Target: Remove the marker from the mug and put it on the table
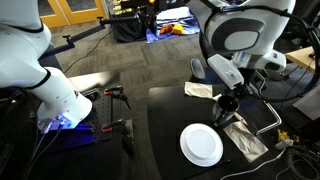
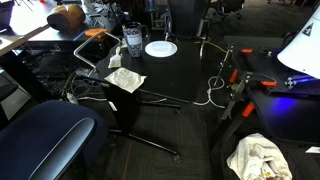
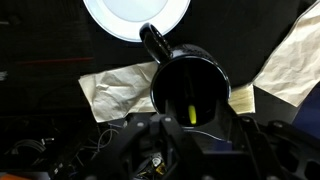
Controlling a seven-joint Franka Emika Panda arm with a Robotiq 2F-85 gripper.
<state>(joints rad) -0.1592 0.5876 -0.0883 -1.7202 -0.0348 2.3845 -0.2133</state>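
The black surface (image 1: pixel 168 118) carries everything here. Largest on it is the round white plate (image 3: pixel 135 18), empty, seen also in both exterior views (image 1: pixel 201 145) (image 2: pixel 160 48). Two crumpled sheets of paper lie flat near it: one paper sheet (image 3: pixel 118 88) lies beside the mug, the other paper sheet (image 3: pixel 290 55) lies off to the far side of the wrist view.

The black glossy mug (image 3: pixel 200 62) stands upright just below the plate in the wrist view, its handle (image 3: pixel 152 40) pointing up toward the plate's rim – close to it, though whether they touch cannot be told. Inside the mug stands the yellow-green marker (image 3: pixel 190 110), a short bright stick leaning against the dark inner wall; it is in the mug, not on the surface.

The tool (image 1: pixel 230 103) hangs directly over the mug. Its dark parts blur across the bottom of the wrist view, and its jaws stand apart – nothing shows them touching the marker.
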